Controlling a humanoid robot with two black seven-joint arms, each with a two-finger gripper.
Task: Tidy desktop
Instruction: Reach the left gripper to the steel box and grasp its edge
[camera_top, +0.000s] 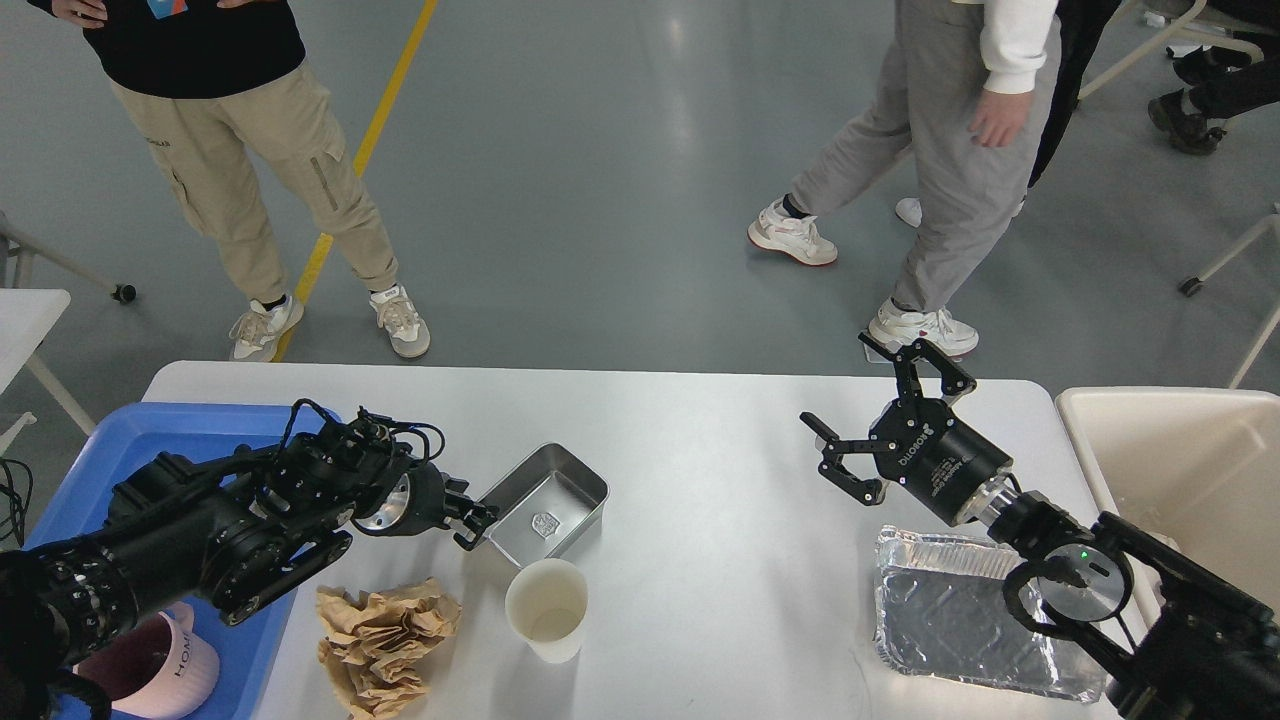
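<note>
Left tool (473, 520), lower left of centre: fingers at the near-left rim of the steel tin (545, 503). The tin sits flat, and the tool appears to be pinching that rim, though the finger gap is dark and small; I cannot tell for certain whether it is pressed together on the metal.

Right tool (880, 410), right of centre: fingers spread wide, holding nothing, hanging above the surface and apart from every item.

Outward from the left tool: paper cup (546, 608) just below the tin, upright; crumpled brown paper (385, 630) to its left. Blue tray (170, 430) at the left edge, with a pink mug (160, 675) in its lower corner. Foil tray (965, 620) at lower right, below the right arm. Beige bin (1180, 470) at the far right edge.

Desktop (700, 440): white surface filling the lower half of the frame.

Progress, as a judgement: early. Only the mug is put away. Tin, cup, paper and foil tray all remain on the surface; tin looks like the item in hand.
</note>
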